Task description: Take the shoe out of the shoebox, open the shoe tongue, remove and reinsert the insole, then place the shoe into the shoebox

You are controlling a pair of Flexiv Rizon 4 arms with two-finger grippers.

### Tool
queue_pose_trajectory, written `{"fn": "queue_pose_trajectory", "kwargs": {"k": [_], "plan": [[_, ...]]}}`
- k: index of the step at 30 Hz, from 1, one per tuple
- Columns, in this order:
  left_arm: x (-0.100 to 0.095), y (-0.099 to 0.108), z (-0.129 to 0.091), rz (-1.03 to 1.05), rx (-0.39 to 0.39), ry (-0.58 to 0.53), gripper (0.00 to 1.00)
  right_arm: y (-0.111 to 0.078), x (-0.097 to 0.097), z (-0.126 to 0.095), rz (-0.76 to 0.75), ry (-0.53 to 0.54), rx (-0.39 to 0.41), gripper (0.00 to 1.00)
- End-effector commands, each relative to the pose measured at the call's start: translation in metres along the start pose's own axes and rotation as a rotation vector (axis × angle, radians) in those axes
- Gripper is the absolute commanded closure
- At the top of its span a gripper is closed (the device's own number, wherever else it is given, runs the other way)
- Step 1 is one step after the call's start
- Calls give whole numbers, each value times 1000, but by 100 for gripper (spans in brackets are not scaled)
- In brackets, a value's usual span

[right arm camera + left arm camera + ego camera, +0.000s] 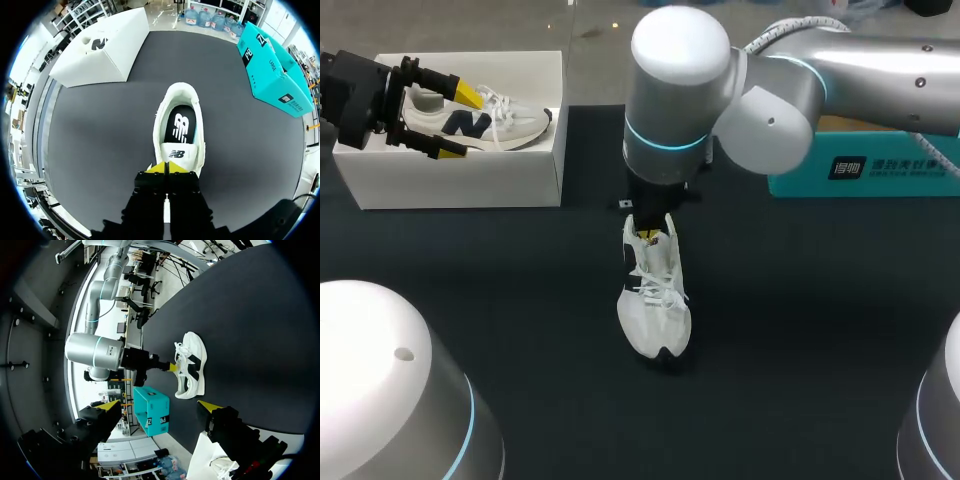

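A white shoe (pixel 655 300) with black trim stands on the dark table, toe toward me. My right gripper (pixel 653 237) comes down at its heel end, shut on the shoe tongue (pixel 176 153). In the right wrist view the gripper (pixel 168 169) pinches that tongue, and ahead of it a black insole (pixel 180 125) lies inside the shoe (pixel 192 100). The white shoebox (pixel 450 175) sits far left with a second shoe (pixel 505 125) inside. My left gripper (pixel 460 122) hovers open over it, holding nothing. In the left wrist view, the shoe (pixel 194 365) lies well ahead of the open left gripper (pixel 159 405).
A teal box (pixel 860 165) stands at the back right, close behind my right arm, and it shows beside the shoe in the right wrist view (pixel 272 65). Bare dark table surrounds the shoe on both sides and in front.
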State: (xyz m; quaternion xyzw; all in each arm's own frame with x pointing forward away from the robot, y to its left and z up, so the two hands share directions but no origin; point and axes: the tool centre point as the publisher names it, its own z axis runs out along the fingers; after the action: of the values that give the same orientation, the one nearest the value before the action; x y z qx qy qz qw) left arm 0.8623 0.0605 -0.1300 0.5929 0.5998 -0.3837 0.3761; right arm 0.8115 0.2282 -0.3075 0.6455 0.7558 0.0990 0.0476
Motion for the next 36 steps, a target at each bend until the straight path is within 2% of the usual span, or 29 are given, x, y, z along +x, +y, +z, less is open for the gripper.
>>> {"fn": "queue_pose_trajectory", "kwargs": {"k": [1,10,24,28,32,34,36], "plan": [[-1,0,0,0,0,4,0,-4,2,5,-8,-8,3,100],[-1,0,0,0,0,4,0,-9,1,40,-6,-41,70,100],[-1,0,0,0,0,4,0,-6,-6,51,3,-74,100,100],[-1,0,0,0,0,4,0,-4,-9,39,2,-85,78,100],[-1,0,0,0,0,4,0,2,-9,14,-46,-59,36,100],[-1,0,0,0,0,4,0,4,-8,0,-156,29,18,100],[-1,0,0,0,0,4,0,3,-7,-12,-358,102,-19,100]]}}
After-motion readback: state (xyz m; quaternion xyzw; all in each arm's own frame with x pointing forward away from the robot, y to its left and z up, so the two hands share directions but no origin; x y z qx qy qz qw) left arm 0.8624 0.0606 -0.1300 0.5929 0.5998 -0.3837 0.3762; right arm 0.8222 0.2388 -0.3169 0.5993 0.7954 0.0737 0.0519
